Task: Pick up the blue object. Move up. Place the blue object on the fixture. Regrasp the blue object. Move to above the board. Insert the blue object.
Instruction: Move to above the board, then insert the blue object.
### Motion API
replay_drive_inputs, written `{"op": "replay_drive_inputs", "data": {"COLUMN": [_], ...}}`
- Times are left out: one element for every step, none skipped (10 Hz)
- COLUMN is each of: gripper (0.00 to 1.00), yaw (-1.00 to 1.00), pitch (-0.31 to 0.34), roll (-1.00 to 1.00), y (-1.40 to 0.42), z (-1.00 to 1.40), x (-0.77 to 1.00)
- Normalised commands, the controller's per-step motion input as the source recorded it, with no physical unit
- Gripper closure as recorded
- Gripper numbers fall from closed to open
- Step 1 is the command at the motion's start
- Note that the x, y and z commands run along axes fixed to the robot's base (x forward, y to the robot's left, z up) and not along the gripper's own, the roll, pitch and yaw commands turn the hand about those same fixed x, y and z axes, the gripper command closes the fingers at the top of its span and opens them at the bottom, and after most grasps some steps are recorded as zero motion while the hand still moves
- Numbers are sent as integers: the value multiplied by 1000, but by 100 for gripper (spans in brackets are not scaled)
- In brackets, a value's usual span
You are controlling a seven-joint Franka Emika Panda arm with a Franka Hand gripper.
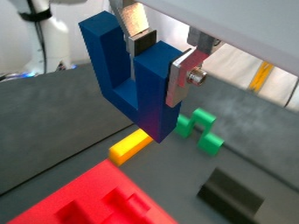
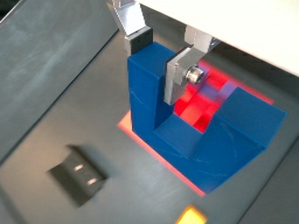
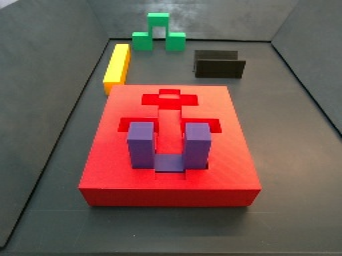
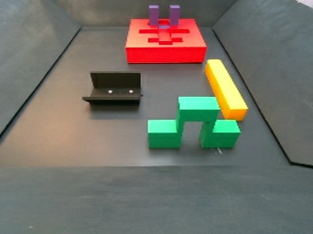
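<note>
In both wrist views my gripper (image 1: 162,57) (image 2: 160,59) is shut on one upright prong of the dark blue U-shaped object (image 1: 132,77) (image 2: 158,105), which hangs in the air with its base downward. Its second prong stands free beside the fingers. The red board (image 2: 219,98) (image 1: 87,199) lies below the blue object. Both side views show the board (image 3: 118,168) (image 4: 141,50) but neither the gripper nor the blue object. The black fixture (image 1: 230,194) (image 2: 79,173) (image 3: 219,64) (image 4: 113,90) stands on the floor apart from the board.
A purple U-shaped block (image 3: 167,146) (image 4: 163,14) sits in the board's top. A long yellow bar (image 3: 118,65) (image 4: 224,87) (image 1: 131,146) lies beside the board, with green blocks (image 3: 164,35) (image 4: 193,122) (image 1: 201,127) beyond it. Dark walls ring the floor.
</note>
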Motion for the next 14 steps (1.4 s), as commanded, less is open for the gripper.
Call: {"op": "replay_drive_inputs", "data": {"gripper": [100, 100, 100, 100, 100, 100, 100, 100, 100, 100, 100, 100, 100, 100], "yaw": [77, 67, 44, 15, 8, 0, 0, 0, 29, 23, 43, 146, 163, 180], "pitch": [-79, -82, -85, -80, -77, -36, -44, -66, -203, -211, -174, -24, 0, 0], "roll": [-1000, -1000, -796, -448, -332, -44, -37, -41, -73, -64, -33, -33, -51, -37], "y": [-86, -53, -30, 13, 16, 0, 0, 0, 89, 80, 66, 129, 149, 217], "z": [11, 24, 1, 9, 3, -191, -197, -269, -411, -409, -497, -629, -714, -711], "x": [-166, -104, -89, -73, -65, 143, 149, 383, 711, 809, 691, 640, 577, 551]}}
